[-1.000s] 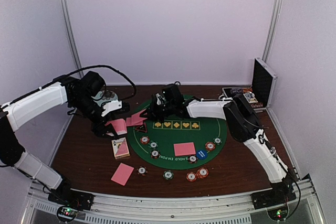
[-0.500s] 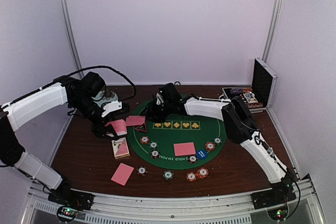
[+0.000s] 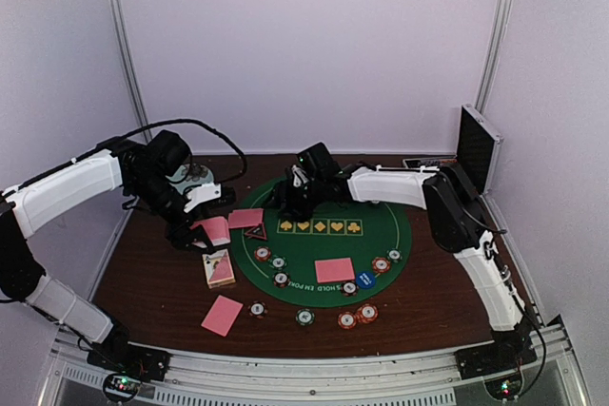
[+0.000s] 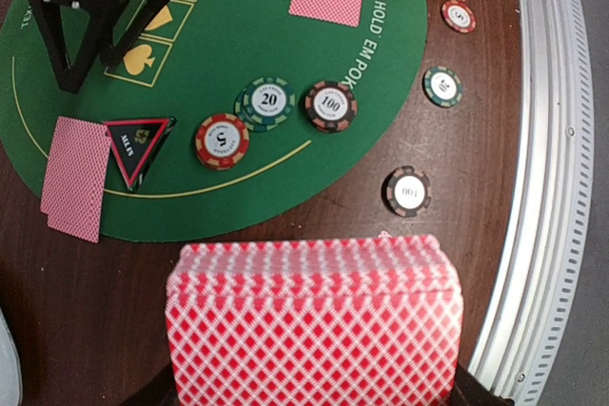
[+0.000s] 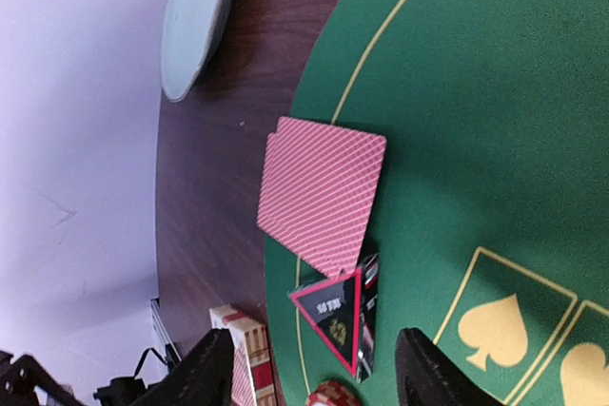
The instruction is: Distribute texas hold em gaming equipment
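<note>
A: Left tool [image 3: 202,227] state?
B: Clamped on deck [image 4: 314,320], held above counter [image 4: 95,330] just off mat [image 4: 238,26]. Probably kept there as dealing supply. Short side across the jaws, pink back showing.
A: Right tool [image 5: 319,377]?
B: Apart, empty, hovering by two cards [image 5: 322,192] face down on mat rim, touching triangle [image 5: 335,316]. Looks like a dealt hand. Long axis roughly across rim.
</note>
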